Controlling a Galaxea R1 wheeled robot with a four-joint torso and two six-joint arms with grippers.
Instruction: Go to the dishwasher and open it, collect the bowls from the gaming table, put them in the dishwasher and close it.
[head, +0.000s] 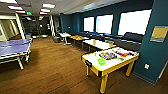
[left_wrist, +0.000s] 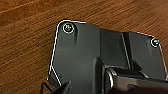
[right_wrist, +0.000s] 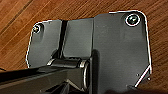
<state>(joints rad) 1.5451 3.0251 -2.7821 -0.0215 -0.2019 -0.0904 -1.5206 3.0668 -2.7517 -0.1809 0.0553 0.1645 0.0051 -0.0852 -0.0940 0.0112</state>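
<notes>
Wooden plank floor (head: 55, 72) fills the near ground, seen also under both wrist cameras. Gaming table (head: 110, 61) stands near right, white top, yellow edge and legs, close to the teal wall (head: 155, 57). On it: lime green bowl (head: 101, 61) toward the near end, small green cup (head: 95, 54) just beyond it, colourful board-game boxes (head: 117, 54) on the far half. Yellow bowl can't be made out. Blue ping-pong table (head: 13, 48) sits left. Plain wooden tables (head: 96, 44) and a dark sofa (head: 125, 40) run along the bright windows (head: 133, 22) at far right. Gripper fingers: cannot tell, open or closed, for either arm.
</notes>
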